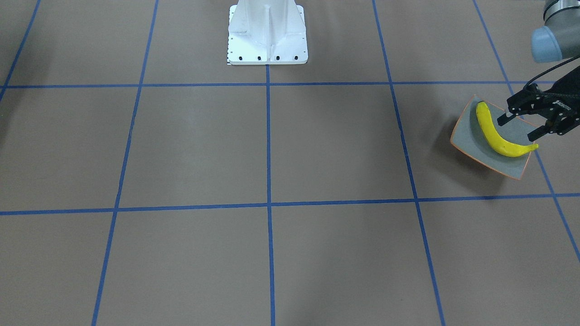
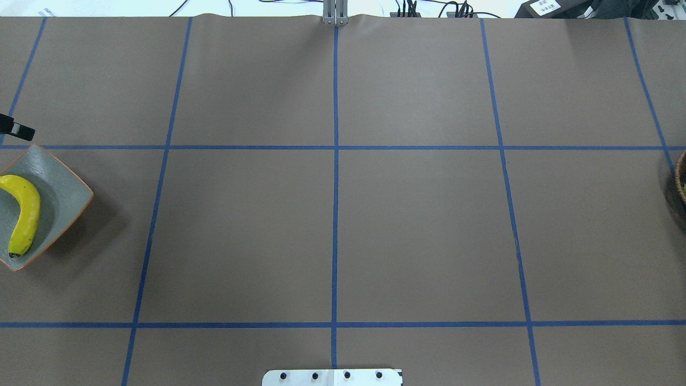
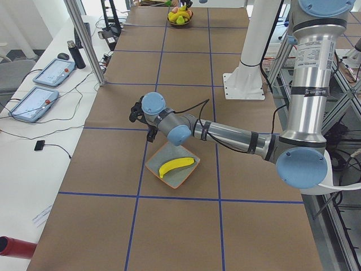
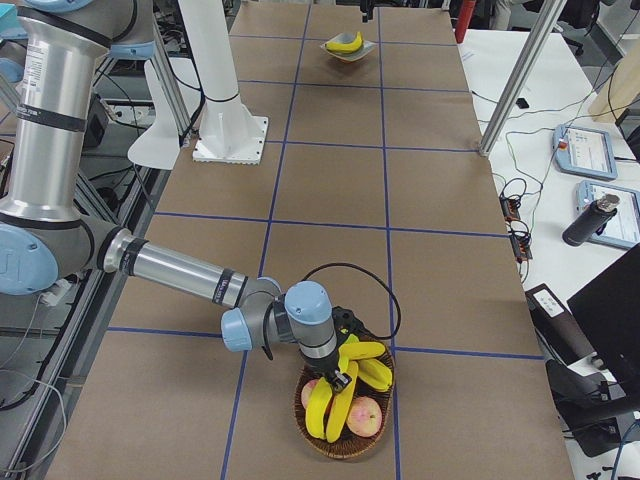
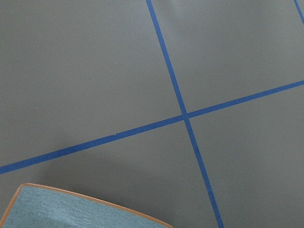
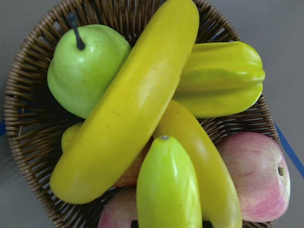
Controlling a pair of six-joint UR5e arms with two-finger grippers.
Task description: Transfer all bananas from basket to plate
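One yellow banana (image 1: 496,136) lies on the grey, orange-rimmed plate (image 1: 471,145) at the table's left end. My left gripper (image 1: 521,127) hovers open and empty high above the table, near the plate. At the other end stands the wicker basket (image 4: 345,410), and my right gripper (image 4: 340,350) is low over it among the bananas (image 4: 335,395). I cannot tell whether it is open or shut. The right wrist view shows a long banana (image 6: 133,109) lying diagonally on top, with two more bananas (image 6: 199,161) under it.
A green pear (image 6: 80,66), a starfruit (image 6: 223,78) and reddish apples (image 6: 256,171) share the basket (image 6: 28,118). The white robot base (image 1: 267,31) stands at mid-table. Blue tape lines grid the brown tabletop. Tablets (image 3: 53,72) lie on a side table.
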